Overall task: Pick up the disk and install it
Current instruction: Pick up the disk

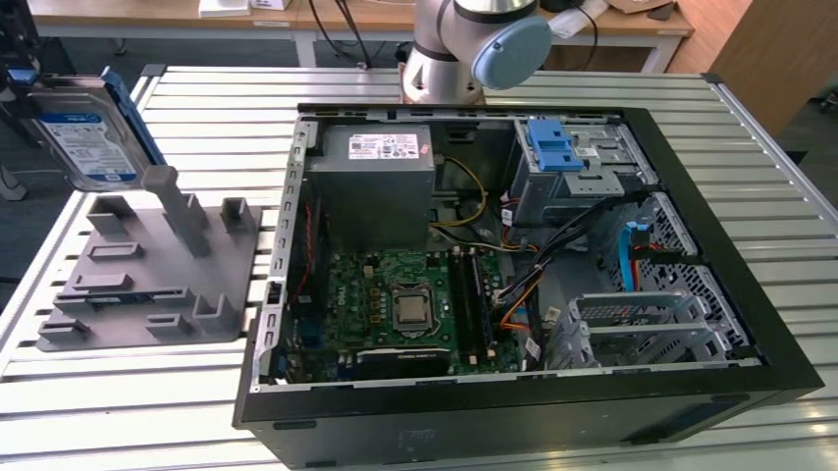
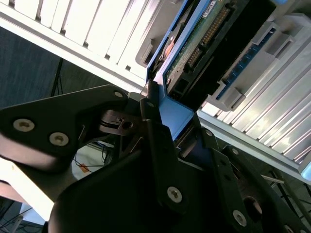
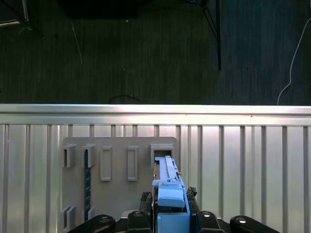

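Disk (image 1: 81, 132): upright, over the fixture plate's far end.
Gripper (image 3: 171, 209): jaws clamped on the disk's blue bracket.
Fixture plate (image 1: 131, 285): grey, with upright posts.
Computer case (image 1: 524, 427): open, just beside the fixture plate, on the exterior view's right.

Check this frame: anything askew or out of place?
Nothing damaged or spilled. The disk is on edge, upright, over the fixture plate at the exterior view's left, with the gripper shut on its blue bracket; it is outside the open computer case.
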